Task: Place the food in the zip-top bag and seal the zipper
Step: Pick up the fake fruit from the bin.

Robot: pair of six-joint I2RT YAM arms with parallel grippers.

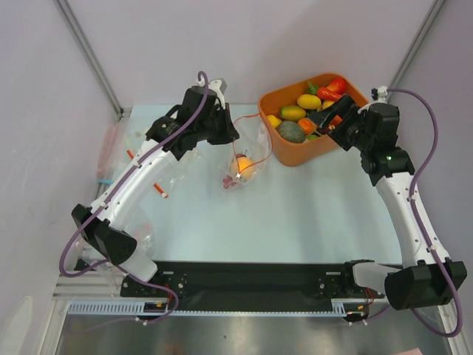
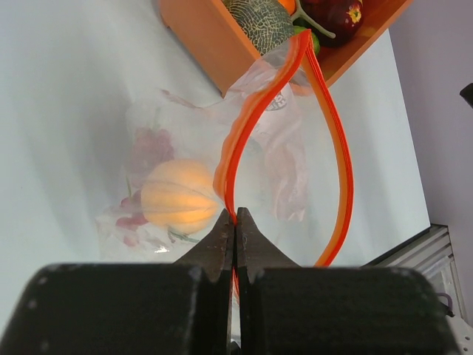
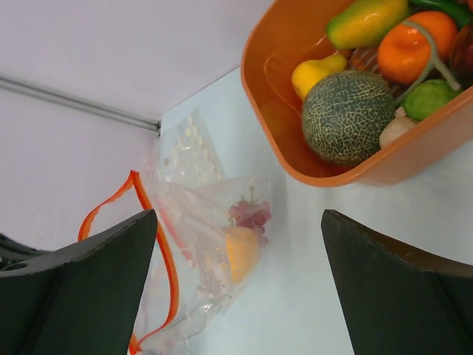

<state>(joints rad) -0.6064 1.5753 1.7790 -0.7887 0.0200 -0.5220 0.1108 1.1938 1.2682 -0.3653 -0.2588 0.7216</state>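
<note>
Looks like the loading step, nowhere near sealing. Got an orange [image 2: 181, 196] and some grapes [image 2: 148, 148] in the bag [image 2: 284, 159] already, hanging above the desk [image 1: 295, 214] right beside the tub [image 1: 295, 151]. Got the left gripper [image 2: 235, 218] clenched on one side of the zipper [image 2: 341, 155], propping the mouth open in a loop toward the tub. Got the right gripper [image 1: 331, 120] released, jaws wide apart, hovering at the tub with nothing in it.

Guessing next up: dip into the tub, grab one piece (the mango [image 3: 366, 21] maybe, plenty to pick from), carry it over and drop it through that loop without snagging the strip. Needs a steady pinch from the left to avoid a flopped-shut mouth.

On views: can only confirm the pinch on the strip from the left wrist cam. From overhead, just a black blob by the bag. From the right wrist cam, empty open jaws plus the melon [image 3: 344, 115] up close. Only overhead for both arms at once.
</note>
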